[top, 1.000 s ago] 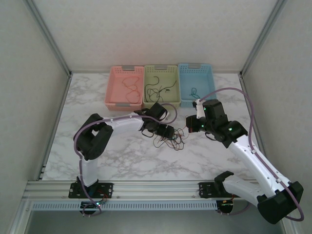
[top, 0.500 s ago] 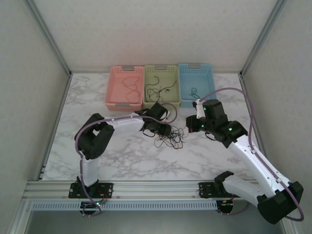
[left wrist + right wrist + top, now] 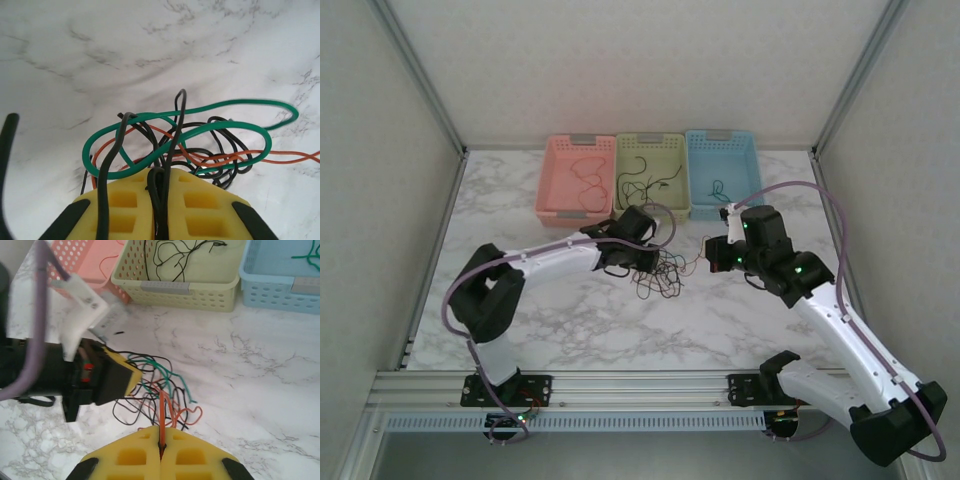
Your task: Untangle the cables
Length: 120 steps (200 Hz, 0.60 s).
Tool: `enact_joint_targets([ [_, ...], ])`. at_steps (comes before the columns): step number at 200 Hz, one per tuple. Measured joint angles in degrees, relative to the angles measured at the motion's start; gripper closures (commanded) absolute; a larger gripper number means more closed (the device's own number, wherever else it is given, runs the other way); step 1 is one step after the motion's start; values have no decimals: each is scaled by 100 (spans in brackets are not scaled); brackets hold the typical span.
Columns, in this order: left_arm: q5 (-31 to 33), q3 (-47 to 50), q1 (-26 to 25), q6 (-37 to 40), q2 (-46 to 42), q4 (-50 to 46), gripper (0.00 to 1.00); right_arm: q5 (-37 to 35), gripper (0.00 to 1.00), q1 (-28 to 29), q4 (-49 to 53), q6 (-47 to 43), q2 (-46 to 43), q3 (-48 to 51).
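Marble table (image 3: 260, 370) under cables (image 3: 150, 385), baskets (image 3: 200, 295) beyond

Three baskets sit side by side at the far edge of the white marble tabletop (image 3: 570, 325) — pink basket (image 3: 558, 172) left, yellow-green basket (image 3: 672, 160) in the middle, blue basket (image 3: 742, 165) right.

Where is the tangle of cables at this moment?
In the top view the tangle of cables lies mid-table, between the left pincer and the right pincer, just in front of the yellow-green basket.
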State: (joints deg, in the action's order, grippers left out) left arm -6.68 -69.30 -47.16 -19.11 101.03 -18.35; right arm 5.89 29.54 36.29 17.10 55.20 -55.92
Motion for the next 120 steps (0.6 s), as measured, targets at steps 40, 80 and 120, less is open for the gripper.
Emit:
enact_joint_targets([
  [40,750,201,68,2,-1062,-678,100,-201,100,-37,26,2,-90,0],
  [80,1565,334,398,-7,-2345,-1576,100,-863,100,-195,105,44,-103,24],
  [120,2326,341,750,-20,-3657,-2538,100,-1821,100,-645,328,221,208,111],
])
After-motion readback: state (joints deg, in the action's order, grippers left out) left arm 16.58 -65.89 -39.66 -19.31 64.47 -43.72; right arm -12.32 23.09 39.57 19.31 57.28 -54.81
